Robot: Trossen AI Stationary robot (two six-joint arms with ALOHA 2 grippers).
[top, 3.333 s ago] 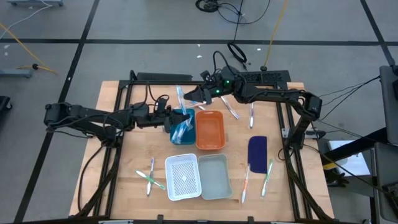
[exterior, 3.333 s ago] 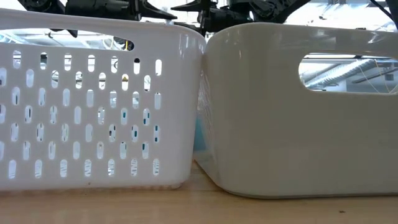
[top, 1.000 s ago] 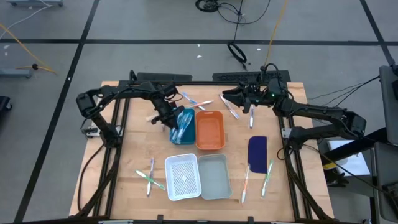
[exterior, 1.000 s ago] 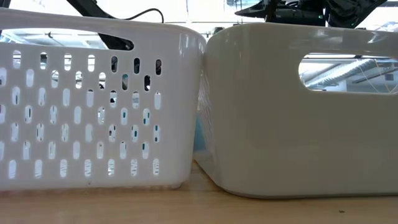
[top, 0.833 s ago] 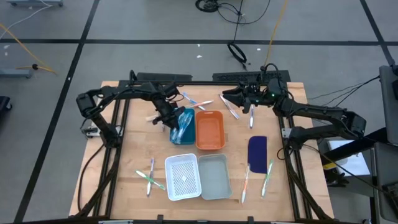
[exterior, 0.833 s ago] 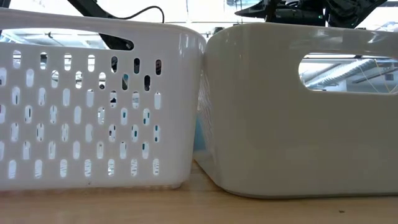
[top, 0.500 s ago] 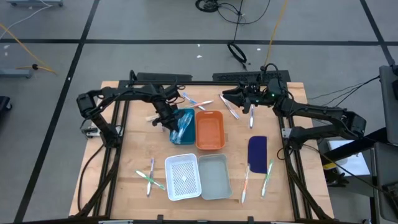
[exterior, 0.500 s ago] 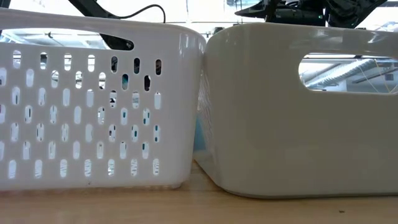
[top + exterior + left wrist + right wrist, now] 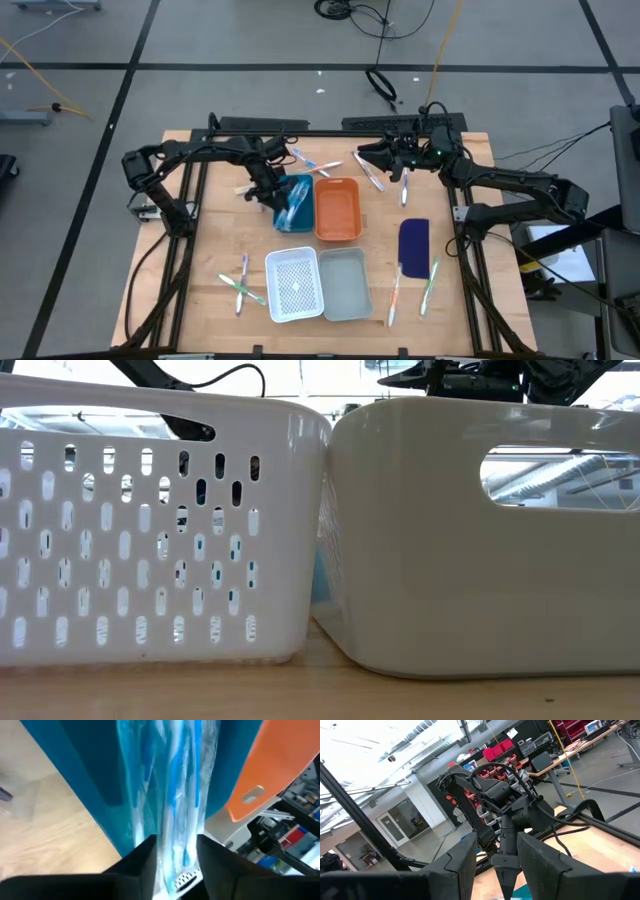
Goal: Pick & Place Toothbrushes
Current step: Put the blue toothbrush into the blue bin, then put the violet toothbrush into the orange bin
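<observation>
- my left gripper (image 9: 268,193) sits at the blue bin's (image 9: 296,187) left edge; its wrist view has the fingers (image 9: 140,865) parted with a gap between them, nothing clamped, bin brushes (image 9: 172,795) straight ahead
- bin brushes (image 9: 293,208) lie as a bluish bundle inside the blue bin, beside the orange bin (image 9: 338,209)
- my right gripper (image 9: 364,155) hovers over the table's back edge, near two loose brushes (image 9: 370,172); fingers (image 9: 540,862) apart, nothing between them
- more loose ones: two crossed brushes behind the blue bin, a pair (image 9: 240,283) left of the white basket (image 9: 294,285), another pair (image 9: 413,285) front right near the dark blue piece (image 9: 414,241)
- grey tub (image 9: 346,283) touches the white basket; low view shows only these two walls, arms dark above
</observation>
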